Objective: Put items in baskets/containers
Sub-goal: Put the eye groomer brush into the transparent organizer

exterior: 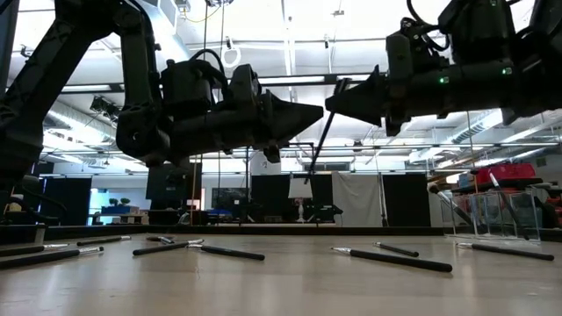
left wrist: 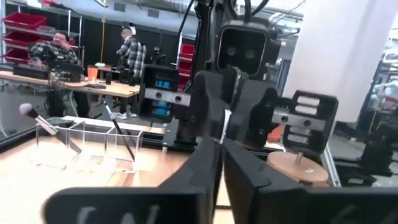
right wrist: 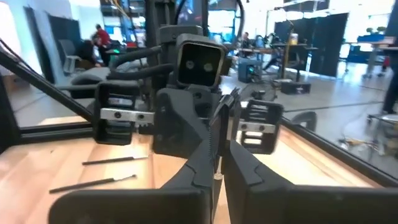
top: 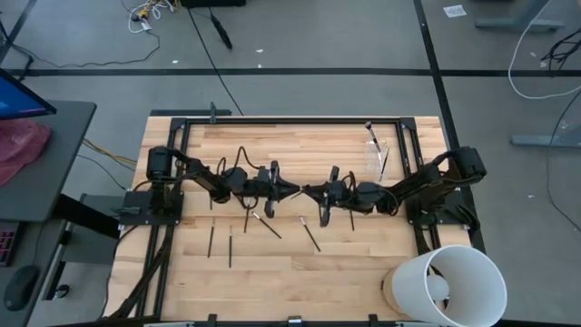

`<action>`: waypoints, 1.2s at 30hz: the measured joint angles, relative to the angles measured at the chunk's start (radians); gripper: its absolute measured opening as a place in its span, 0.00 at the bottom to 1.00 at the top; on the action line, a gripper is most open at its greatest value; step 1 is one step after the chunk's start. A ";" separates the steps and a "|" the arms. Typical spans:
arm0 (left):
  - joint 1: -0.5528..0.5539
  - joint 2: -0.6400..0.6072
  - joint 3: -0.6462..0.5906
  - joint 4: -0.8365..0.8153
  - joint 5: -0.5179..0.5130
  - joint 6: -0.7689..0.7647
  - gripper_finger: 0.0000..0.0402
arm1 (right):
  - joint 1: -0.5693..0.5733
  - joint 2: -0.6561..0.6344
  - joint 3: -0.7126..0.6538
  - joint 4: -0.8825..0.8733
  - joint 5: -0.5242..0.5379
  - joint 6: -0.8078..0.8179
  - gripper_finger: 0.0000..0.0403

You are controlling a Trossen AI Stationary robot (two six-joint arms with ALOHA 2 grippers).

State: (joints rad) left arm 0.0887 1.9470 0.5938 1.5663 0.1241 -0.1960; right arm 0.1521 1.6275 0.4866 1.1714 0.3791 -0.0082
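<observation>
Both grippers meet tip to tip above the table's middle: the left gripper point(top: 298, 190) point(exterior: 318, 114) point(left wrist: 221, 142) and the right gripper point(top: 306, 191) point(exterior: 330, 104) point(right wrist: 217, 163), both with fingers shut. A slender dark brush point(exterior: 321, 140) stands slanted at the spot where the tips meet. Several more brushes point(top: 230, 246) point(exterior: 393, 259) lie flat on the wood below. The clear cup point(top: 376, 156) point(left wrist: 74, 144) stands near the far right of the table, with brushes point(top: 371, 132) leaning in it. My right gripper pinches the brush's thin handle point(right wrist: 219, 140) between its two fingertips, coming level from the table's right. The brush is lifted clear and tilted, with parts above and below the fingers. My left gripper's shut tips stand at the same brush point(left wrist: 225, 119) from the left; whether they touch it, I cannot tell.
A large white bucket point(top: 449, 286) lies at the table's near right corner. Black frame rails point(top: 290, 118) run along the table's edges. People are at desks in the room beyond point(left wrist: 56, 50). Bare wood lies along the near edge point(top: 300, 291).
</observation>
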 joint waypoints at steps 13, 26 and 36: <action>0.000 -0.001 -0.001 -0.146 -0.045 -0.002 0.40 | -0.013 -0.558 0.000 -0.741 0.424 0.019 0.03; 0.000 -0.001 -0.001 -0.144 -0.050 -0.001 0.37 | -0.320 -0.777 -0.001 -1.209 0.582 0.196 0.03; 0.000 -0.001 -0.001 -0.146 -0.052 -0.002 0.37 | -0.503 -0.777 -0.001 -1.453 0.480 0.352 0.03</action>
State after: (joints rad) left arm 0.0887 1.9465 0.5930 1.4204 0.0719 -0.1976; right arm -0.3512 0.8509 0.4858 -0.2817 0.8595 0.3435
